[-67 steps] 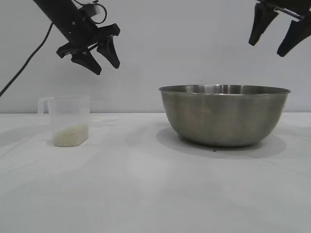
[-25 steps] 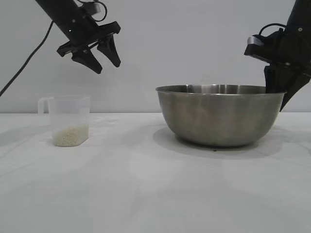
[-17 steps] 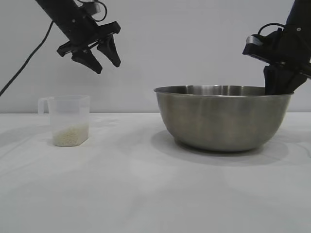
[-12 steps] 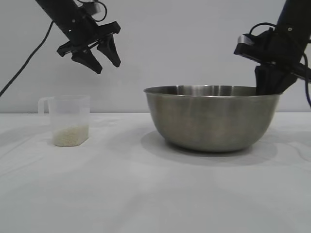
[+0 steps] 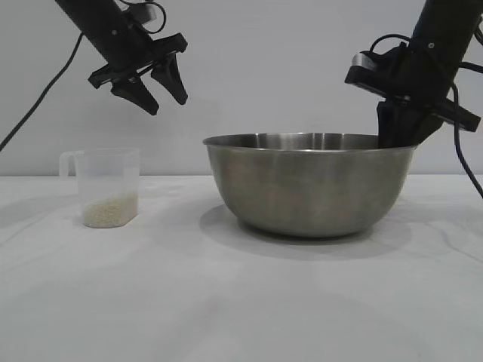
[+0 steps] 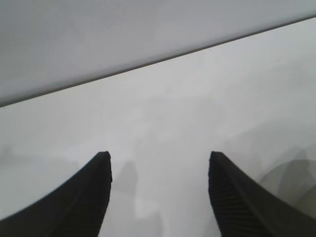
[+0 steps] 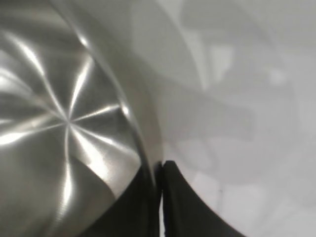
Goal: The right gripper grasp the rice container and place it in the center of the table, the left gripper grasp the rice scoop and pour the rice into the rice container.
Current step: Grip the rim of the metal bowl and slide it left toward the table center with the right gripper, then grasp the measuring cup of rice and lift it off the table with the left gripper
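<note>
The table (image 5: 226,302) carries both task objects. The rice container (image 5: 309,185), a wide brushed steel bowl, sits upright near the middle of the tabletop, directly below and in contact with the right gripper (image 5: 398,132), which stands over the bowl's far right rim. In the right wrist view the two dark fingers (image 7: 175,197) lie on either side of the thin rim (image 7: 143,148), one inside the bowl and one outside, pressed close with the wall between them; the gripper reads as clamped on the rim, with no visible gap. The rice scoop (image 5: 106,187), a translucent plastic measuring cup with its handle turned away from the bowl, stands upright well below and slightly to the outer side of the left gripper (image 5: 155,90), apart from it. The rice (image 5: 111,210) forms a shallow layer at the cup's bottom. The left gripper hangs in the air, tilted downward, its fingers (image 6: 232,197) spread and empty. Judgement: the placing step is at its end. The next move calls for the right gripper to let go and rise clear of the rim without dragging the bowl, after which the left gripper must descend to the cup.
</note>
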`<state>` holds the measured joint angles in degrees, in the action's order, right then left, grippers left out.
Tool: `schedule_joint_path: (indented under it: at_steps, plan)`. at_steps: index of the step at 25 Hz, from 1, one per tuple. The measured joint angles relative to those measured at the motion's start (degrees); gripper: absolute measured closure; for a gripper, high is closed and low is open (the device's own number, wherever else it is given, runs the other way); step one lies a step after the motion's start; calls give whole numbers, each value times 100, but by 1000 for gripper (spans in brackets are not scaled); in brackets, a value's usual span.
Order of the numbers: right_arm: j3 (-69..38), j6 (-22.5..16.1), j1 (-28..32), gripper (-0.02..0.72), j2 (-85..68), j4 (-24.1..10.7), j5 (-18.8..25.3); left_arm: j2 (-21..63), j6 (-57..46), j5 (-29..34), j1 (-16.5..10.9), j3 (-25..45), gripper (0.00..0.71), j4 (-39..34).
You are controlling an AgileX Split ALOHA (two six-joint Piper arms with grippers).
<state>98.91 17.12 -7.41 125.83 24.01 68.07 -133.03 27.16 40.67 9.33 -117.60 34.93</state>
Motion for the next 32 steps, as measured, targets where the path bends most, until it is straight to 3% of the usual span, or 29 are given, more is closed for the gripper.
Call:
schedule_joint_path:
  at_steps: [4, 8, 14, 16, 20, 24, 26, 28, 32]
  plan:
    - [0, 36, 0, 188, -136, -206, -16, 0, 0, 0, 0, 0, 331, 0]
    - [-5, 122, 0, 188, -674, -275, -322, 0, 0, 0, 0, 0, 331, 0]
    - [-347, 413, 0, 188, -1913, -275, -1183, 0, 0, 0, 0, 0, 331, 0]
    - [-1013, 567, 51, 188, -2409, -203, -1728, 0, 0, 0, 0, 0, 331, 0]
    - [-3017, 1233, 372, 188, -3359, 457, -3069, 0, 0, 0, 0, 0, 331, 0]
    - [-4629, 2479, 522, 188, -4737, 1065, -4136, 0, 0, 0, 0, 0, 331, 0]
    - [-5028, 2811, 522, 188, -5493, 1185, -4186, 0, 0, 0, 0, 0, 331, 0]
    - [-5274, 2881, 522, 188, -6092, 1211, -3943, 0, 0, 0, 0, 0, 331, 0]
    - [-5387, 2579, 522, 188, -7070, 986, -2724, 0, 0, 0, 9, 0, 331, 0]
